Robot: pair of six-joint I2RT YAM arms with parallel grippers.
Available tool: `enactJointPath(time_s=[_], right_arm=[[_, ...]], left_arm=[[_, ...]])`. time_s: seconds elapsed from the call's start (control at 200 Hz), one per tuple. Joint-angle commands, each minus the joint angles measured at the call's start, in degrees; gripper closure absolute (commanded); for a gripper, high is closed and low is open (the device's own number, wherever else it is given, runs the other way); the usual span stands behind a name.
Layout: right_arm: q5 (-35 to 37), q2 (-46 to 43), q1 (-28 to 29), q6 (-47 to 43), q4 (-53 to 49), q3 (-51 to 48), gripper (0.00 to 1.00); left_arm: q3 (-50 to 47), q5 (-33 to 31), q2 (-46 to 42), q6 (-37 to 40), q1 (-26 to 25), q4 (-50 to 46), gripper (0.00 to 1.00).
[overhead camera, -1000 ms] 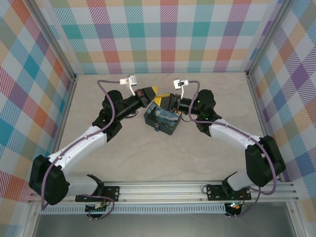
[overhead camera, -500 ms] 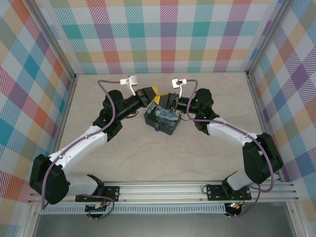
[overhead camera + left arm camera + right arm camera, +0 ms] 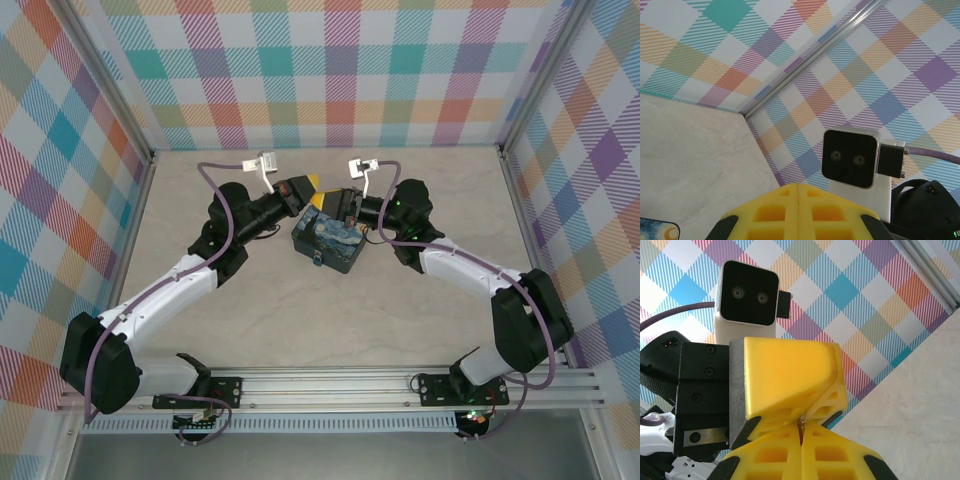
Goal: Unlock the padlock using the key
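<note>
Both grippers meet tip to tip above the back of the painted tin [image 3: 330, 240]. In the right wrist view my right gripper [image 3: 801, 432] is shut, and a thin dark metal sliver, the key [image 3: 801, 423], stands in the seam between its yellow fingertips. The left gripper's yellow fingers [image 3: 790, 375] come down onto the key's other end, also pressed together. In the left wrist view the left gripper [image 3: 798, 186] is shut and the key is hidden. From above, the left gripper [image 3: 309, 187] and right gripper [image 3: 325, 203] touch. The tiny teal padlock [image 3: 316, 262] hangs at the tin's near edge.
The tin sits mid-table on a beige marbled surface [image 3: 400, 320], with checkered walls on three sides. Each wrist camera faces the other: the right one [image 3: 848, 159], the left one [image 3: 747, 292]. Open table lies in front of the tin.
The right gripper has slid a little left toward the left gripper and closed its jaws on the key. The left arm and the tin have stayed put.
</note>
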Motion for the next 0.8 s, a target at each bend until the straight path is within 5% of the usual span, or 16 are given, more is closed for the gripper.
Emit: enactJointPath(time_s=[0.0, 0.145, 0.3, 0.58, 0.795], right_arm=[[1.6, -1.8, 0.3, -2.2, -1.9, -0.9, 1.0], [3.2, -3.9, 0.1, -5.9, -9.3, -1.2, 1.0], [5.3, -7.4, 0.1, -12.7, -19.9, -2.7, 1.0], [9.6, -8.7, 0.1, -23.4, -36.7, -4.3, 0.99], [13.0, -4.1, -0.1, -27.1, -43.2, -2.7, 0.98]], left_arm=[[0.2, -0.7, -1.1, 0.3, -0.6, 2.9, 1.0], [0.6, -2.3, -2.9, 2.8, -0.5, -0.8, 0.7], [1.2, -7.8, -8.0, 10.1, 0.1, -11.2, 0.51], [-6.7, -8.1, -12.5, 10.7, 3.1, -22.3, 0.41], [-18.0, 1.6, -8.2, 4.8, 8.2, -17.5, 0.43]])
